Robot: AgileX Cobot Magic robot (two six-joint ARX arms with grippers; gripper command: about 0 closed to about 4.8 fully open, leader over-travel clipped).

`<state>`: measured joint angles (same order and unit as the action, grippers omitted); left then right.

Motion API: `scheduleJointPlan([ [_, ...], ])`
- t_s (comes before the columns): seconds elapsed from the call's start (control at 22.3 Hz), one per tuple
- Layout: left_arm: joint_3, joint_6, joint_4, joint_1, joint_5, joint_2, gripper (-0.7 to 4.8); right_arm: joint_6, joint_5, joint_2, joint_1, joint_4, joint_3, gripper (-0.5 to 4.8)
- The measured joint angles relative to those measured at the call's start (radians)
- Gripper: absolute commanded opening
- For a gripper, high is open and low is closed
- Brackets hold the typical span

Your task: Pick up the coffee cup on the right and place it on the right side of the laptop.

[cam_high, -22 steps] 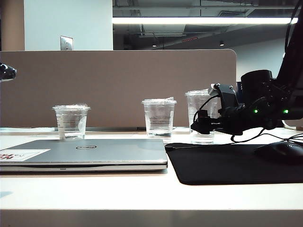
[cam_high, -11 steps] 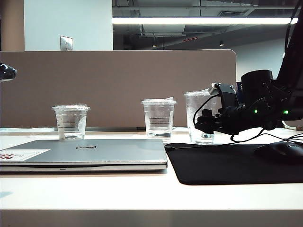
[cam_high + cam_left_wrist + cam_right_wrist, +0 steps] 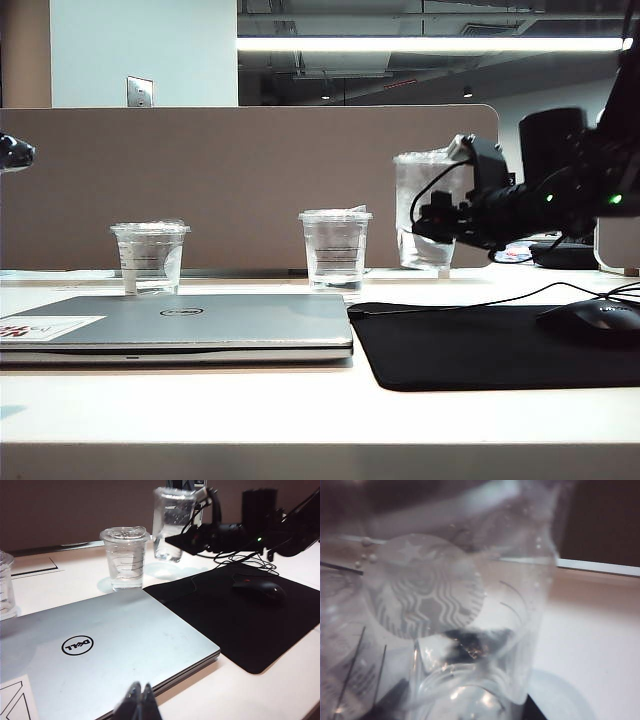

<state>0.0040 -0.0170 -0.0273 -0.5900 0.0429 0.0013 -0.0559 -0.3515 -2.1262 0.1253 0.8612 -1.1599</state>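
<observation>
A pale table (image 3: 300,420) ran across the foreground of an office workstation, its near stretch bare. On it lay the closed silver-grey laptop (image 3: 180,322), a white sticker (image 3: 45,327) with red letters at its near left corner, and just to the right of it a black mouse mat (image 3: 490,345) carrying a dark mouse (image 3: 595,322) with a thin cable trailing over the mat.

Behind the laptop stood the shortest clear cup (image 3: 150,257) at left and a medium clear cup (image 3: 335,250) near the middle, both upright on the table. Farther right, the right hand (image 3: 440,218) pinched the coffee cup (image 3: 425,210) from the side, holding it upright and clear of the table, above the far edge of the mat and higher than the two cups beside it. The right wrist view was filled by the cup's clear wall (image 3: 445,610) with a round white logo, and the fingers behind it were hard to make out.

The left hand (image 3: 141,702) hung over the near edge of the laptop, well apart from the cups, its tips pressed together; only those tips showed at the frame's edge.

A tan partition (image 3: 250,185) closed off the back of the table, with a white wall and a strip light beyond.
</observation>
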Motion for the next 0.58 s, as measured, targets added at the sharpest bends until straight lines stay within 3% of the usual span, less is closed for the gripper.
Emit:
scheduleJointPlan([
  [0.58,0.000,0.000,0.000,0.000,0.000,0.000,-0.05,-0.002,-0.044,0.461,0.040,0.002,0.523,2.68],
])
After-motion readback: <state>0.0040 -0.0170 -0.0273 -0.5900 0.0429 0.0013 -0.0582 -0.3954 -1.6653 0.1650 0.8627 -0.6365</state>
